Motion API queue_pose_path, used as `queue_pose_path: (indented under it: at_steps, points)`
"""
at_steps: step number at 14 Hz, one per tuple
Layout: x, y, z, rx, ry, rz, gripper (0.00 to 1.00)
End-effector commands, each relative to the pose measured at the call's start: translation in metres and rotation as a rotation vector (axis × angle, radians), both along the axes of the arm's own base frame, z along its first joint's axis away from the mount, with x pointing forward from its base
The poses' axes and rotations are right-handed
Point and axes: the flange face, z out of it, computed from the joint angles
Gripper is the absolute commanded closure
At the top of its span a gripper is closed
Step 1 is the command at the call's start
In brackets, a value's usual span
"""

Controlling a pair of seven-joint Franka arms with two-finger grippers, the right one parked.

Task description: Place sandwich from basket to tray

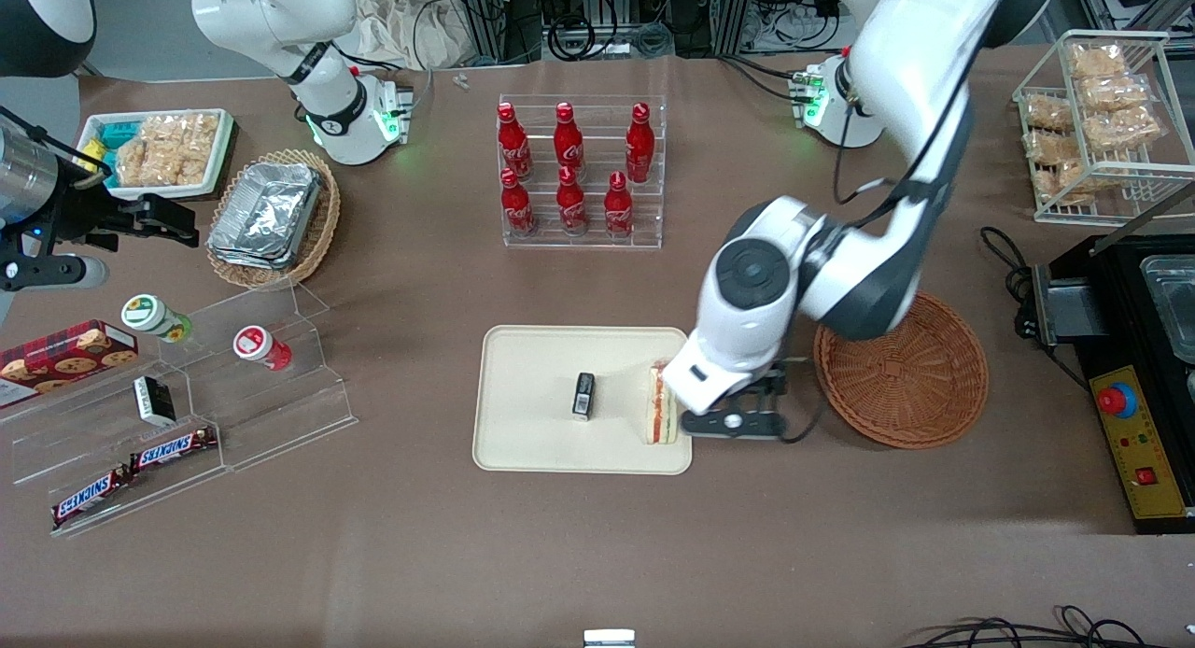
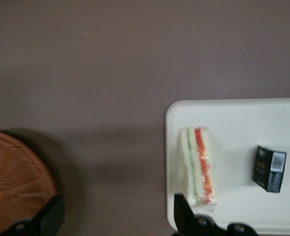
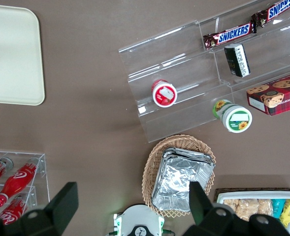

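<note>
The sandwich (image 1: pixel 662 403) (image 2: pixel 200 167), a white wedge with red and green filling, lies on the cream tray (image 1: pixel 532 433) (image 2: pixel 243 123), at the tray's edge nearest the basket. The round reddish-brown basket (image 1: pixel 901 373) (image 2: pixel 12 182) stands beside the tray, toward the working arm's end, with nothing in it. My gripper (image 1: pixel 738 422) (image 2: pixel 117 216) hangs over the bare table strip between tray and basket, right beside the sandwich. It is open, its fingers spread wide with nothing between them.
A small black box (image 1: pixel 583 395) (image 2: pixel 269 168) stands mid-tray. Farther from the camera is a clear rack of red bottles (image 1: pixel 581 172). A tan basket of foil trays (image 1: pixel 271 218) and clear snack shelves (image 1: pixel 187 396) lie toward the parked arm's end. A black control box (image 1: pixel 1134 443) sits past the basket.
</note>
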Motion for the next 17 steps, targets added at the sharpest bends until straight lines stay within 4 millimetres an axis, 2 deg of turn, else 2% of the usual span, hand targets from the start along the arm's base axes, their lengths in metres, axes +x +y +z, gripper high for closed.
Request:
queue_pose_path:
  at_steps: [1,2,4,7,8,11,14,17]
  points:
    - [-0.042,0.062,0.071,-0.011,-0.015,0.074,0.0]
    - [-0.051,0.084,0.093,-0.047,-0.013,0.094,0.0]
    - [-0.063,0.127,0.126,-0.065,0.029,0.096,0.0]
    - [-0.086,0.166,0.168,-0.041,0.047,0.134,0.0]
    - [-0.086,0.185,0.177,-0.041,0.046,0.13,0.0]
    - [-0.085,0.237,0.196,-0.069,0.045,0.004,0.0]
    - [-0.083,0.26,0.2,-0.076,0.056,0.026,0.0]
    - [-0.083,0.267,0.205,-0.063,0.046,0.04,0.0]
